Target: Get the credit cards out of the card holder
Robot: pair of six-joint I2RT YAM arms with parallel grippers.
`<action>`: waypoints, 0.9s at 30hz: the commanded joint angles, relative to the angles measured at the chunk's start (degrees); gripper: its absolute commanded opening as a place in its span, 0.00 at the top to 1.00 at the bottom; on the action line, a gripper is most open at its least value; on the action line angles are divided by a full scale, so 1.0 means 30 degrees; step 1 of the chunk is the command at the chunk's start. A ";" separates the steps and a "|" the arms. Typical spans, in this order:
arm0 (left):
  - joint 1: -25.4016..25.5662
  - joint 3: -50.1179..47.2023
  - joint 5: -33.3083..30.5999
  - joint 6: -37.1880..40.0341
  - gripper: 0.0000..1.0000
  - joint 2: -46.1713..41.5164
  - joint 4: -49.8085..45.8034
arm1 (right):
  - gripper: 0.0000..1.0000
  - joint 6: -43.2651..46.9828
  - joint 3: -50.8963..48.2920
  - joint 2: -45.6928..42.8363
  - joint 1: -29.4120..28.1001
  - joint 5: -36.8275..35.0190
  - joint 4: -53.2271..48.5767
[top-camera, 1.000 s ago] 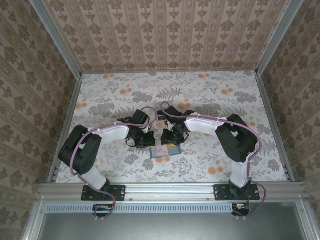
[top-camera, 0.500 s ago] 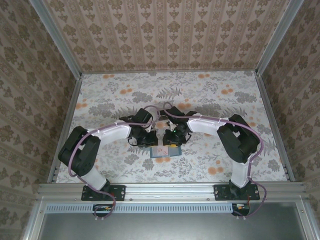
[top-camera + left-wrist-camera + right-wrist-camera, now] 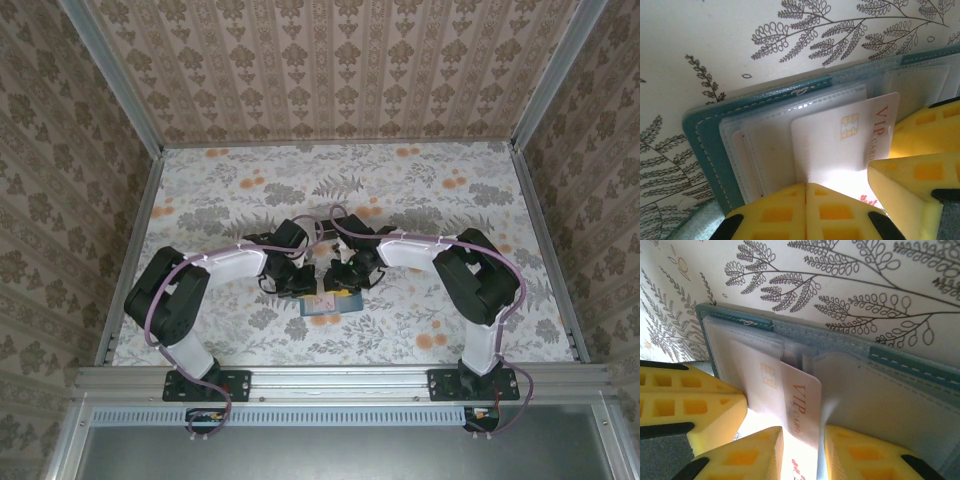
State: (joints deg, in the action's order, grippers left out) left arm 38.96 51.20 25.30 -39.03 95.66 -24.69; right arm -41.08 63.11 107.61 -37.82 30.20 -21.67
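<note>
Centrally, toward the near edge of the table, the card holder is laid open and flat, its stitched teal border seen around clear inner sleeves. A pale credit card, marked with a chip and red VIP lettering, is found partly drawn out of a sleeve of the card holder, its rounded corner lying toward the middle fold. The left gripper is seen with its yellow pads pressed together, their tips set at the card's near edge over the card holder; whether the card is caught between them cannot be told. The right gripper is placed with one finger on each side of the same card, a narrow gap being left; a firm clamp cannot be confirmed. Beyond the card holder and to both of its sides, bare patterned tabletop is left open, and the walls are set well apart from it.
</note>
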 commanded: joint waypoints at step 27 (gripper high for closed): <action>-0.0090 -0.0254 -0.0831 0.0331 0.92 -0.0209 -0.0532 | 0.92 0.2615 0.1045 -0.1565 0.0728 -0.2975 -0.4804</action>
State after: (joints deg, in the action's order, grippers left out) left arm 38.92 51.09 24.82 -38.98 95.64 -24.64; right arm -35.27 65.67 103.85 -35.92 25.69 -30.39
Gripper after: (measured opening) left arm 0.084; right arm 0.087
